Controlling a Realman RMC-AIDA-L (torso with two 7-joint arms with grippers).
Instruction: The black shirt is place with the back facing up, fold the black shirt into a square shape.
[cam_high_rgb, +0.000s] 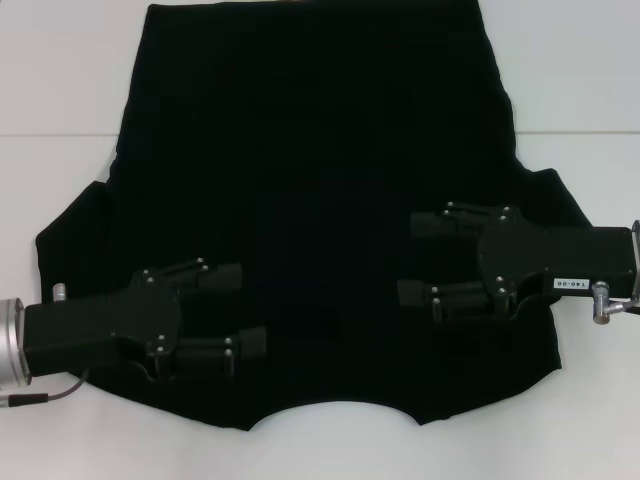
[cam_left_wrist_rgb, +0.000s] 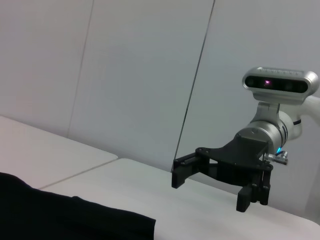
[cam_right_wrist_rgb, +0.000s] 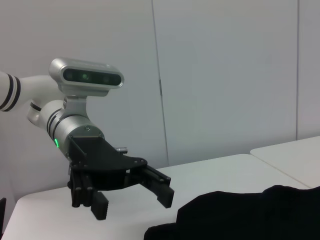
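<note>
The black shirt (cam_high_rgb: 320, 180) lies spread flat on the white table (cam_high_rgb: 60, 90), plain side up, with its neckline curve at the near edge. My left gripper (cam_high_rgb: 250, 308) hovers open over the shirt's near left part, fingers pointing inward. My right gripper (cam_high_rgb: 408, 258) hovers open over the near right part, facing the left one. The left wrist view shows the right gripper (cam_left_wrist_rgb: 210, 192) open above the table, with a corner of the shirt (cam_left_wrist_rgb: 60, 220) below. The right wrist view shows the left gripper (cam_right_wrist_rgb: 134, 204) open beside the shirt (cam_right_wrist_rgb: 240, 215).
A seam (cam_high_rgb: 50, 134) crosses the white table top on both sides of the shirt. Bare table shows left and right of the shirt and along the near edge. A pale wall (cam_left_wrist_rgb: 125, 75) stands behind the table.
</note>
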